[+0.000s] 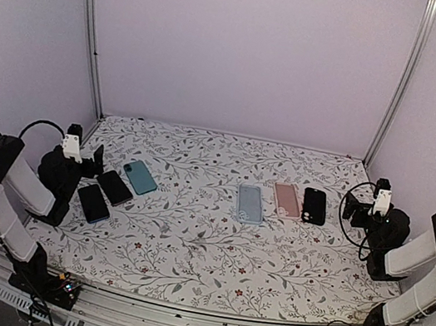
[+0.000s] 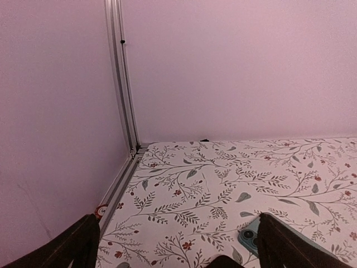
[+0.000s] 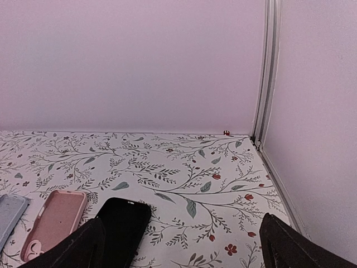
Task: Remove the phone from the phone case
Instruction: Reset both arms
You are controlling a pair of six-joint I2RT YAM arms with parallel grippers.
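Note:
On the right lie three things in a row: a light blue case [image 1: 250, 203], a pink case [image 1: 286, 199] and a black phone [image 1: 314, 205] case. In the right wrist view the pink case [image 3: 53, 220] beside the black one is hollow. My right gripper [image 1: 354, 206] stands open just right of them, its jaws [image 3: 181, 251] holding nothing. On the left lie a teal phone [image 1: 140, 176], back up, and two black phones [image 1: 114, 187]. My left gripper [image 1: 88, 159] is open beside them, and one finger [image 2: 284, 245] hides part of the teal phone [image 2: 249, 237].
A floral cloth [image 1: 187, 242] covers the table. Pink walls with aluminium corner posts [image 1: 92, 31] close in the back and sides. The light blue case [image 3: 8, 212] shows at the left edge of the right wrist view. Both arm bases stand at the near edge.

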